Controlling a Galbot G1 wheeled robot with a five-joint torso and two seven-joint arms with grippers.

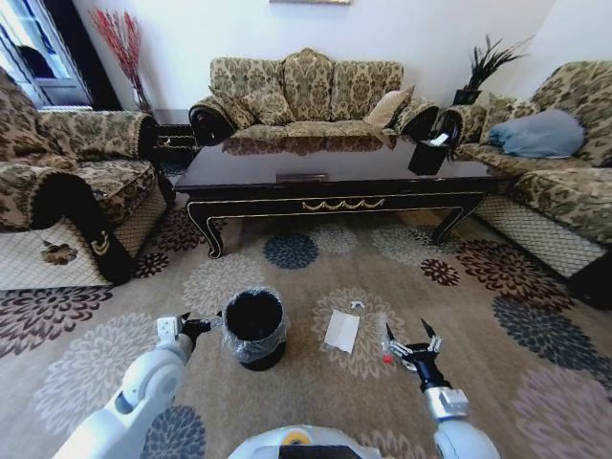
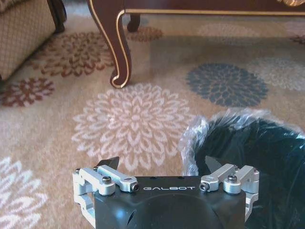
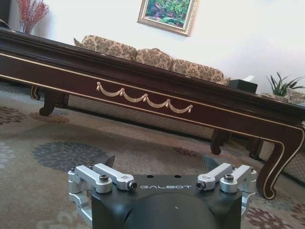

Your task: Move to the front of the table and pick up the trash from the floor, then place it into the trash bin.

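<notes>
The table (image 1: pixel 335 177) — long, low, glossy dark wood with curved legs and a gold scroll on its front edge — stands well beyond both open pincers, across the floor (image 1: pixel 449 316), a beige carpet of round flower medallions. The trash bin (image 1: pixel 254 328), a small round black bucket lined with crinkled clear plastic, stands upright just beside the left gripper (image 1: pixel 201 325), on its inner side. The trash lies between the two pincers: a flat white paper piece (image 1: pixel 341 330) near the bin, a tiny pale bit (image 1: pixel 357 305) just past it, and a small clear bottle (image 1: pixel 384 341) with a red tip — close beside the right gripper (image 1: pixel 409 341).
</notes>
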